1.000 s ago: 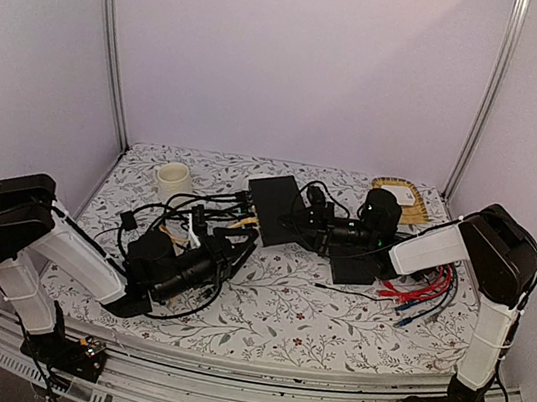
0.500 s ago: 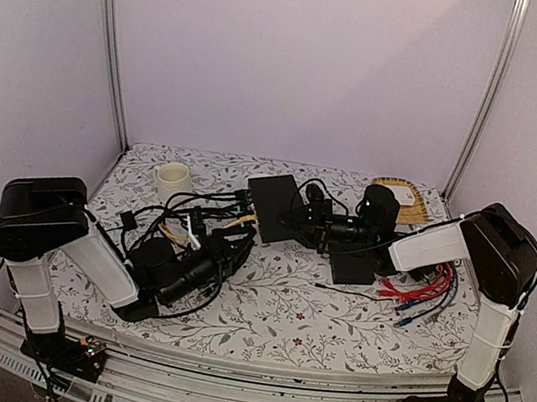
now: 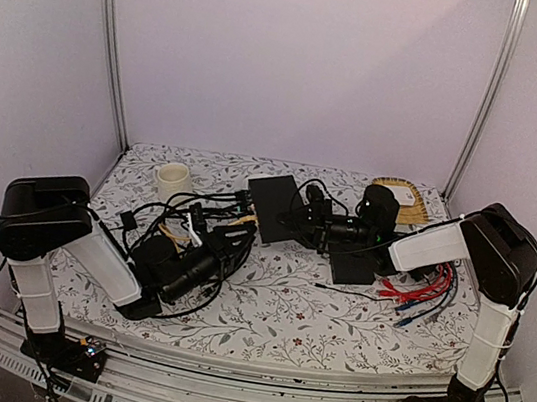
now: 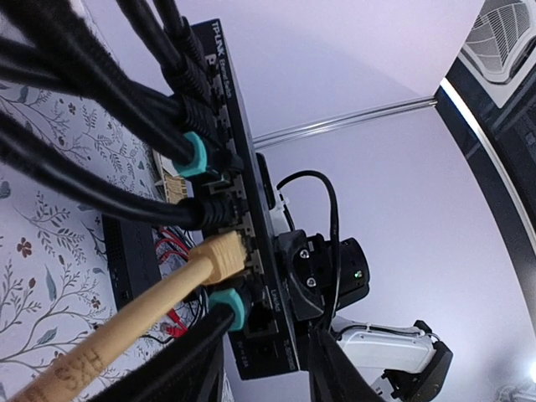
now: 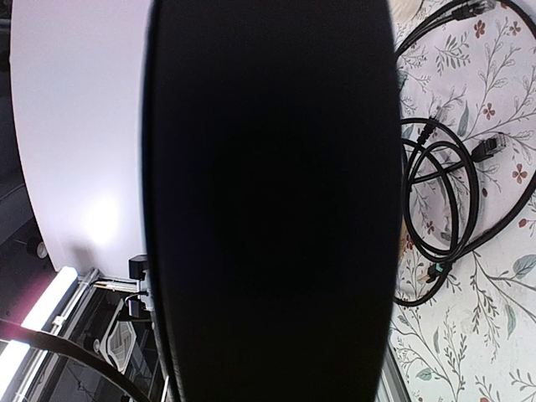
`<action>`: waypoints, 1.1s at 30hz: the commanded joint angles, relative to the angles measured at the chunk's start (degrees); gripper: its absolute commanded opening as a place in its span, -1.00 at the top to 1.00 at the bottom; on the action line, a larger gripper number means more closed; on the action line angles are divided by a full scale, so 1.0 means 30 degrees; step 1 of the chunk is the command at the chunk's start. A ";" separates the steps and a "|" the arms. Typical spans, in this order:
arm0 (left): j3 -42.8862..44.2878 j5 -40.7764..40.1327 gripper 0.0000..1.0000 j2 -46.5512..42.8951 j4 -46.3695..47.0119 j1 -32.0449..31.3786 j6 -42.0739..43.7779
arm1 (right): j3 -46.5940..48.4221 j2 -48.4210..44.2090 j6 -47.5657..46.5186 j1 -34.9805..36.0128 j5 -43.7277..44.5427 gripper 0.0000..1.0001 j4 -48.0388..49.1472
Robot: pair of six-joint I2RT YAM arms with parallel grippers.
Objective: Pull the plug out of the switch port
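The switch point(image 3: 276, 207) is a flat black box at the back middle, with its port row facing left. In the left wrist view several black cables, a tan plug point(image 4: 219, 255) and two teal-booted plugs sit in the ports of the switch point(image 4: 251, 209). My left gripper point(image 4: 260, 368) is open. Its fingers point(image 4: 167, 368) stand on either side of the lowest teal plug point(image 4: 228, 306) and the switch's end. My right gripper point(image 3: 307, 218) is shut on the switch's far edge. The black face of the switch point(image 5: 268, 201) fills the right wrist view.
A second, shorter black box point(image 3: 355, 267) lies right of the switch, beside red and blue cables point(image 3: 422, 288). A cream cup point(image 3: 172, 179) stands at the back left and a woven basket point(image 3: 403, 196) at the back right. Loose black cables point(image 5: 435, 193) coil on the floral cloth.
My left arm has pushed forward towards the port row, its elbow swinging right, and its jaws have narrowed. The right arm and the switch have stayed put.
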 commanded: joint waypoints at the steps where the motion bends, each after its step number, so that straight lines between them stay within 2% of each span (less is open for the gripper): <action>1: 0.0325 -0.0369 0.27 0.0243 0.2085 0.0323 0.0547 | 0.0305 -0.1429 -0.0423 -0.0131 0.0253 0.97 0.1448; 15: 0.1211 0.0413 0.23 0.0430 0.1124 0.0498 0.0711 | 0.0127 -0.1968 -0.0646 -0.0013 0.0291 0.97 0.0839; 24: 0.1308 0.2581 0.16 -0.0060 -0.0787 0.1095 0.0225 | 0.0024 -0.2131 -0.0995 -0.0006 0.0097 0.97 0.0682; 33: 0.1516 0.3547 0.16 -0.0009 -0.1079 0.1218 0.0161 | -0.0241 -0.2294 -0.1243 -0.0014 -0.0026 0.97 0.0402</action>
